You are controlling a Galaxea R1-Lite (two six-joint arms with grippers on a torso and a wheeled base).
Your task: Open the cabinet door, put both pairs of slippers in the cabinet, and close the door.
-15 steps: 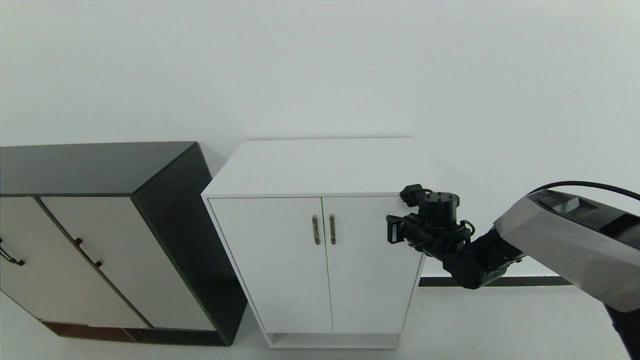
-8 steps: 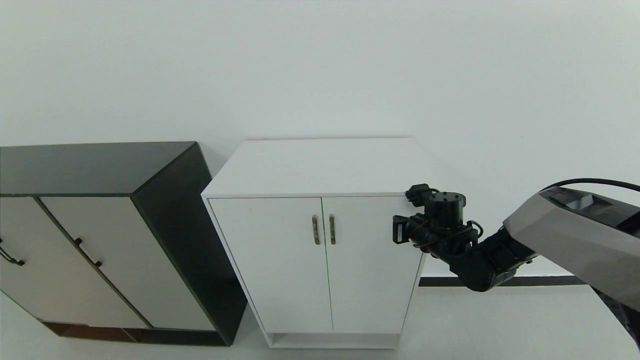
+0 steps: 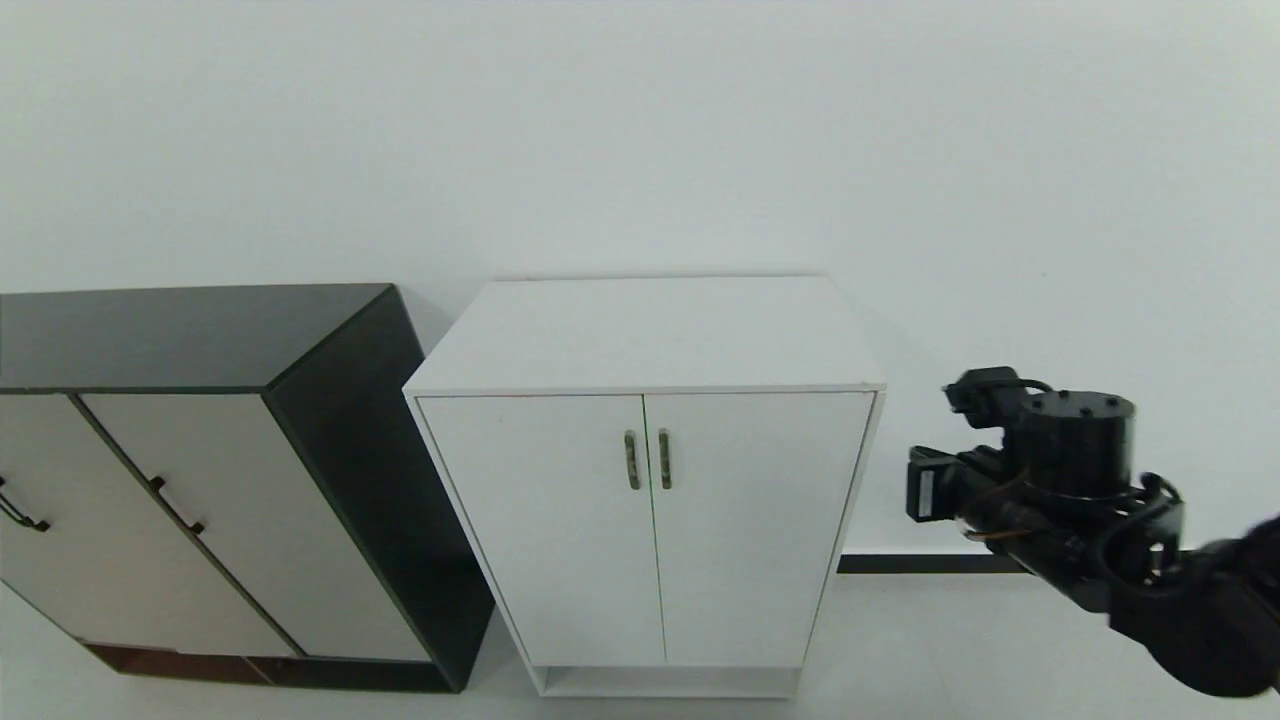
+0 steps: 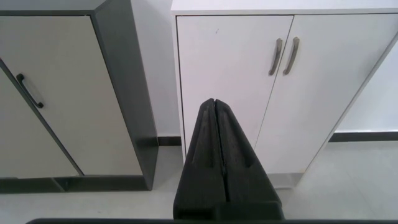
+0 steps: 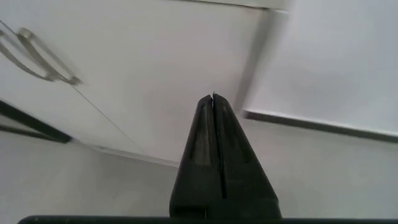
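two tools, each with fingers pressed together and holding nothing. the right tool [image 5: 213, 104] hangs beside the right side of the white cabinet [image 3: 650, 340]; the left tool [image 4: 215, 107] faces its front. the cabinet stands on the floor [image 3: 950, 650], just beside a dark cabinet [image 3: 200, 330], both doors shut. judged: the doors are stiff, light panels. take hold of a door handle [image 3: 664, 458] at the centre seam; the slim smooth bar may slip, so pinch around its middle.
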